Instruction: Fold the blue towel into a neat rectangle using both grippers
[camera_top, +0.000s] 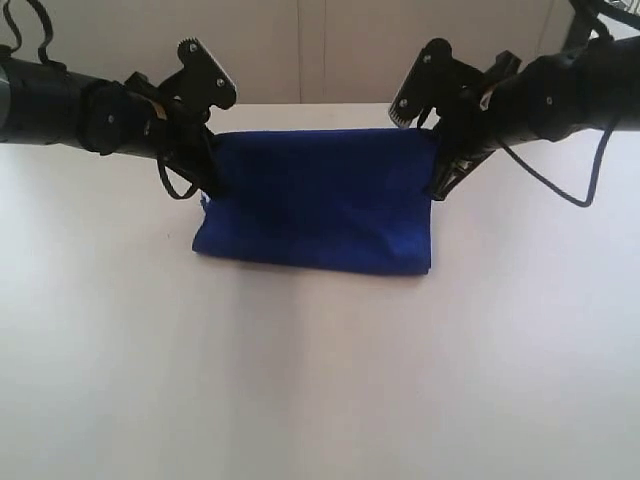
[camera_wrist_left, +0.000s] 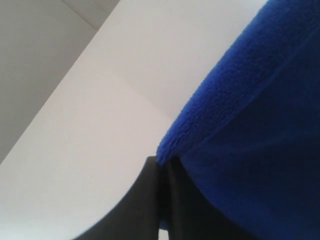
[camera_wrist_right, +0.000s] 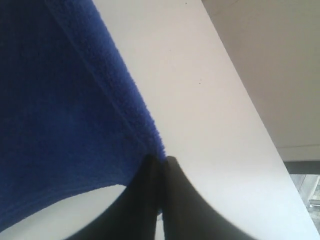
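The left hand (camera_top: 208, 182) and right hand (camera_top: 441, 182), angled down from arms reaching in sideways, each pinch tight on a top corner of the blue towel (camera_top: 320, 200). It spans between them near the counter (camera_top: 320, 380) far edge.

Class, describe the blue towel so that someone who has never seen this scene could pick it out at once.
Look at the white table, where the black left gripper and right gripper reach in from either side. Stretched between them, with each gripper shut on one corner, is the blue towel. It is the only coloured, soft thing: royal blue against white and black.
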